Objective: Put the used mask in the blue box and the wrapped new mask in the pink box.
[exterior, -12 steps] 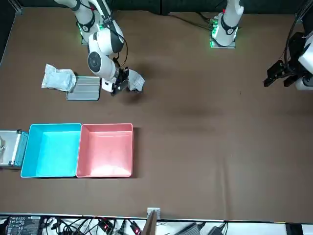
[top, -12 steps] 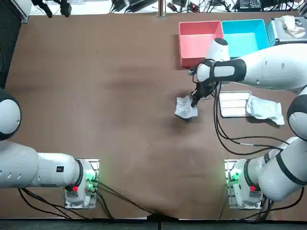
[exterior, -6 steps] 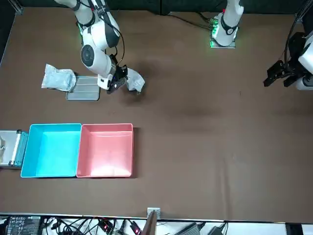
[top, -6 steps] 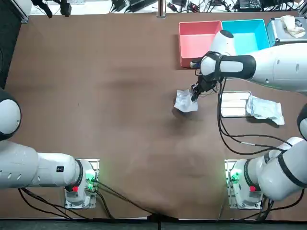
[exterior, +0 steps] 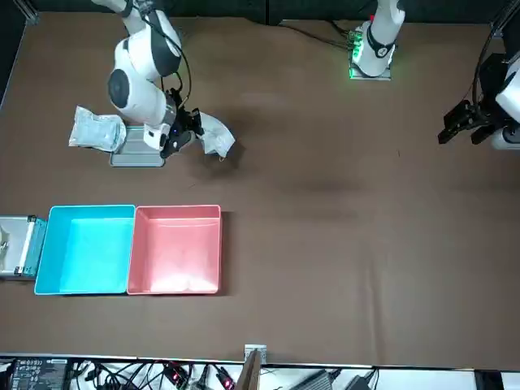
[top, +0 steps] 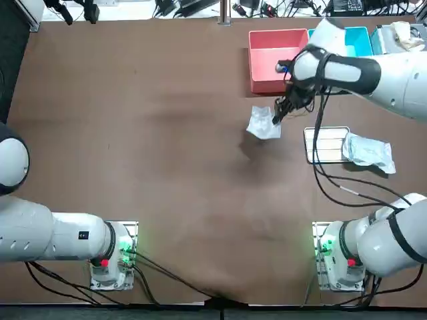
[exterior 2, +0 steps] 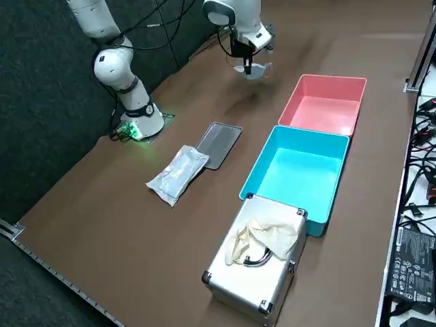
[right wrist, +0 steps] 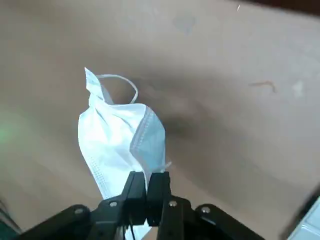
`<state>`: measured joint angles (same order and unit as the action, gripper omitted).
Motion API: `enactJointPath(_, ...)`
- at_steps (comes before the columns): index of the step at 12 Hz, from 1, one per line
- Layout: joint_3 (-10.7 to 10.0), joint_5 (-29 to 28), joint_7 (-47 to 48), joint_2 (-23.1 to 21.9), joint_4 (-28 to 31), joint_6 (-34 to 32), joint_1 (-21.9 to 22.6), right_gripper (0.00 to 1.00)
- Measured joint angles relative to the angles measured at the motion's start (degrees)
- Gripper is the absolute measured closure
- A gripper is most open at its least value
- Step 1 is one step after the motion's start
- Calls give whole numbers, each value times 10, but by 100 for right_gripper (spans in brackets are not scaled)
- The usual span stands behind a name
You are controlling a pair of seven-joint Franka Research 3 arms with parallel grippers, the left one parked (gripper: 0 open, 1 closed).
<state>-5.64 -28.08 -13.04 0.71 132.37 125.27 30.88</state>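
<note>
My right gripper (top: 278, 115) (exterior: 175, 144) (exterior 2: 246, 65) (right wrist: 148, 186) is shut on the edge of the used mask (top: 263, 124) (exterior: 214, 135) (exterior 2: 255, 70) (right wrist: 122, 135), a crumpled white mask with a loose ear loop that hangs in the air above the table. The pink box (top: 272, 69) (exterior: 177, 278) (exterior 2: 323, 117) lies just beyond the gripper, with the blue box (top: 360, 41) (exterior: 88, 276) (exterior 2: 294, 193) joined to its right side. The wrapped new mask (top: 368, 151) (exterior: 97, 130) (exterior 2: 177, 174) lies flat on the table at the right.
A grey metal tray (top: 325, 145) (exterior: 141, 148) (exterior 2: 218, 143) lies between the held mask and the wrapped one. A silver case (top: 397, 39) (exterior 2: 262, 276) with a crumpled item on its lid stands beyond the blue box. Cables run along the far table edge.
The right gripper has lifted the used mask off the table and carried it away from the robot, toward the pink box. The wrapped mask and tray have not moved.
</note>
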Motion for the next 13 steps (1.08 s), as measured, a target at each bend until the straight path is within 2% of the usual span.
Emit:
enactJointPath(5, -2, 1, 0, -7, -87, -67, -72, 98)
enactJointPath(9, -4, 2, 0, -6, -137, -85, -147, 98)
enactJointPath(11, -4, 6, 0, 5, -162, -88, -193, 98)
enactJointPath(12, -5, 23, -3, 28, -198, -107, -241, 98)
enactJointPath(13, -5, 36, -3, 43, -218, -115, -263, 98)
